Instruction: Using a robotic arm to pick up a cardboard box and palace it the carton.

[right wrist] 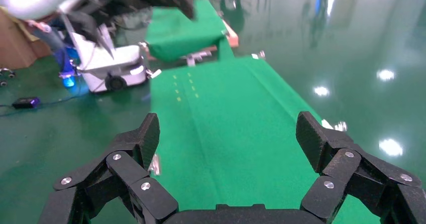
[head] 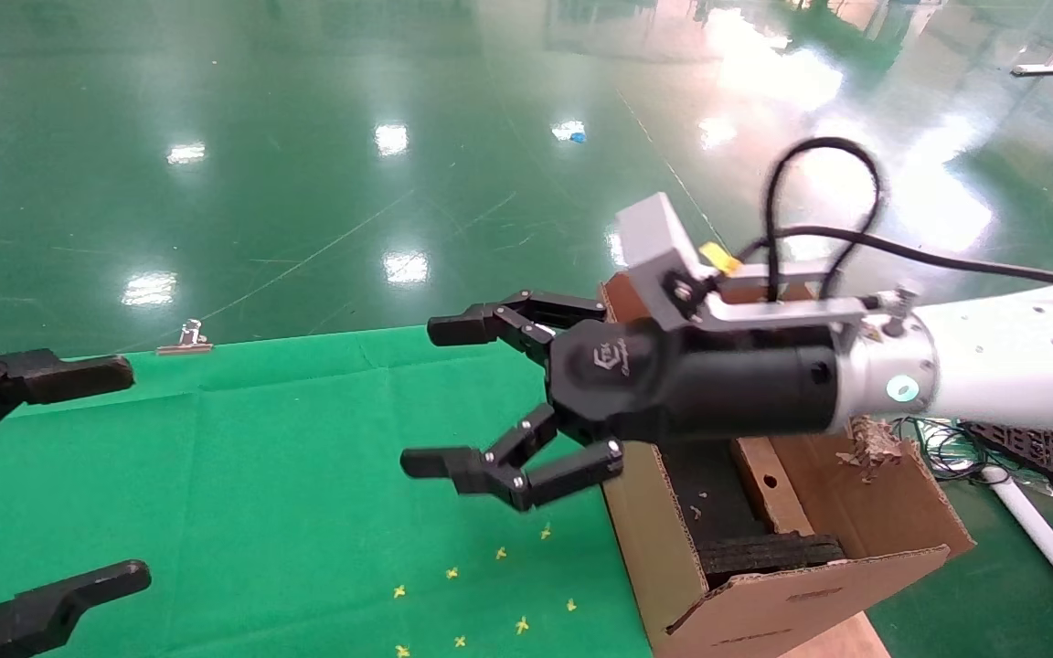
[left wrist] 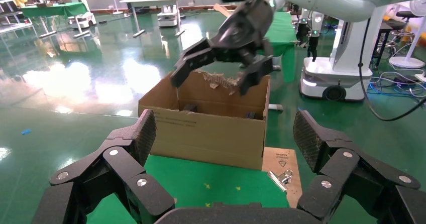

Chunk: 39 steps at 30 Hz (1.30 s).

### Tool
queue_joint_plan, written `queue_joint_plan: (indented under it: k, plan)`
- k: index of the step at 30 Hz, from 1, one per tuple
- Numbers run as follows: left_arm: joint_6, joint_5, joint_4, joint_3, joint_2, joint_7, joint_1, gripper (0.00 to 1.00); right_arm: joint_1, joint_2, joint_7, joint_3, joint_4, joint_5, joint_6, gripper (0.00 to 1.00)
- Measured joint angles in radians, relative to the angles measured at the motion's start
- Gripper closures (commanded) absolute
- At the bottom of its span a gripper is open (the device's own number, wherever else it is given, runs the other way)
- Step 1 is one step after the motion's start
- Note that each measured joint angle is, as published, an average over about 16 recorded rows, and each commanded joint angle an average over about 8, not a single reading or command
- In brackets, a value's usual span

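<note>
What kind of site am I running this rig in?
Probably a robot test hall or lab: glossy green floor, several green-covered tables, another wheeled robot base parked nearby. The right claw hangs open beside the carton.

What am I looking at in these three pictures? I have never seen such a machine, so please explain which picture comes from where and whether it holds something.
This is a two-armed robot. The large picture comes from a camera on its head; the other two come from cameras on its wrists, looking out between the fingers.

The right gripper, on the white robotic arm, hangs open and empty above the green cloth, next to the carton. The left gripper waits open at the cloth's left edge, also empty.

Inside the carton stands a slim cardboard box beside dark foam. On the cloth lie only small yellow marks; a metal clip sits on its far edge.
</note>
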Motion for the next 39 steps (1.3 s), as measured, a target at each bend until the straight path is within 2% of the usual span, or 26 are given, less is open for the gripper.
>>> queue_joint_plan:
  k: [8, 14, 39]
  plan:
    - [0.0, 0.0, 0.0, 0.0, 0.0, 0.0, 0.0, 0.0, -0.146, 0.026, -0.057, 0.179, 0.131, 0.055, -0.029, 0.0]
    - [0.0, 0.0, 0.0, 0.0, 0.0, 0.0, 0.0, 0.0, -0.205, 0.037, -0.079, 0.252, 0.184, 0.079, -0.041, 0.0]
    - [0.0, -0.001, 0.0, 0.0, 0.0, 0.0, 0.0, 0.0, -0.193, 0.035, -0.076, 0.236, 0.173, 0.073, -0.038, 0.0]
